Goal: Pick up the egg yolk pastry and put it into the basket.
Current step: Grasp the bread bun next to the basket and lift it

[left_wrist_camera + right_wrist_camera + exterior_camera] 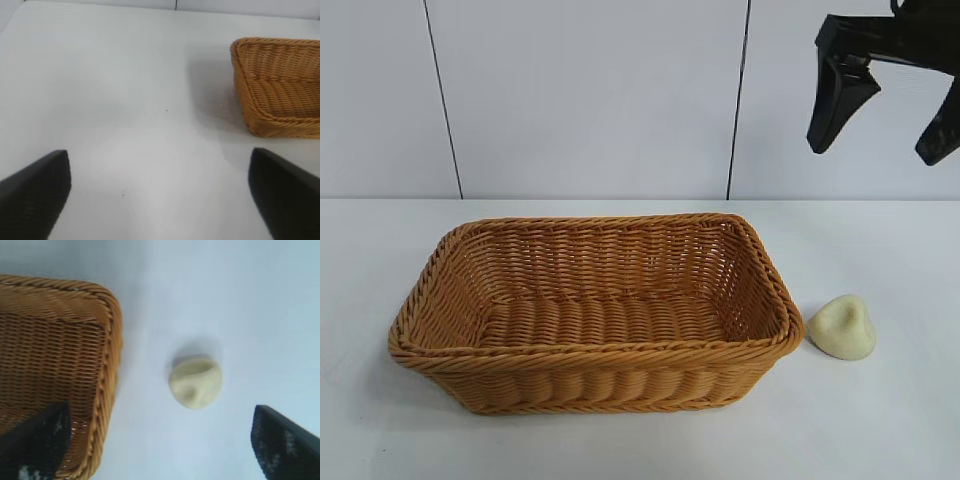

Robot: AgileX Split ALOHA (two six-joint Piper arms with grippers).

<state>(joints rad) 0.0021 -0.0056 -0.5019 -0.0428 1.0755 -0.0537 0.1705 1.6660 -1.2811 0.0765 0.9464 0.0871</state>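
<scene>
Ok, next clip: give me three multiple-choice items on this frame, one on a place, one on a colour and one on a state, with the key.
1. Where is the egg yolk pastry?
A. inside the basket
B. on the table beside the basket's right end
C. between the gripper's fingers

2. What colour is the basket?
A. orange-brown
B. white
C. dark green

3. How is the right gripper?
A. shut on the pastry
B. open, holding nothing, up above the table
C. open, resting in the basket

Key: 1 B, the pastry lies on the white table just off the basket's right end. 2 A, the wicker is orange-brown. 3 B, its black fingers stand apart high over the pastry, nothing between them.
</scene>
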